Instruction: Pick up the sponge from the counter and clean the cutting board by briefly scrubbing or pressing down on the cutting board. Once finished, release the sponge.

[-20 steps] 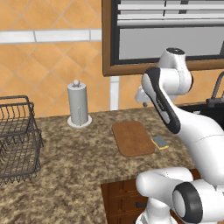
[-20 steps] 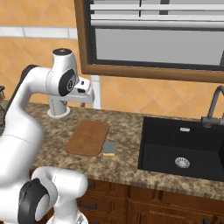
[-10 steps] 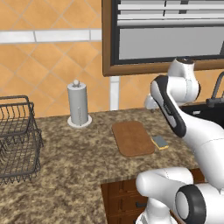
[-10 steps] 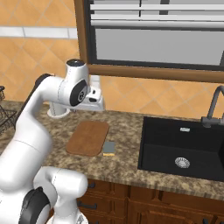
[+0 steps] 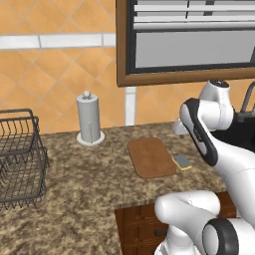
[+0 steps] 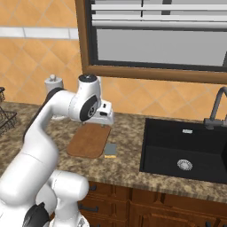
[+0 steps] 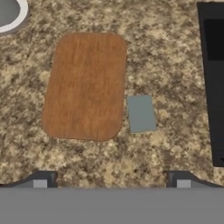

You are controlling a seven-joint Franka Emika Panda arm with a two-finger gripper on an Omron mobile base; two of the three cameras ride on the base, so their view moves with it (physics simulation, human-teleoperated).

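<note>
Dark two-finger pincer (image 7: pixel 111 179) hangs spread and empty high above the speckled brown granite counter (image 7: pixel 175 78). Below it, the small grey-green-topped sponge (image 7: pixel 141 113) lies just beside the flat brown wooden cutting board (image 7: pixel 85 85), near the black sink (image 6: pixel 186 148).

Arm bent forward at elbow, wrist turned down; gripper (image 7: pixel 111 181) hangs high, fingers spread, empty.

On the bench (image 5: pixel 89 184), the sponge (image 7: pixel 141 113) lies just beside the cutting board (image 7: pixel 85 86), between it and the sink (image 6: pixel 186 148) (paper-towel holder (image 5: pixel 89 119) behind, wire basket (image 5: pixel 20 159) far left).
</note>
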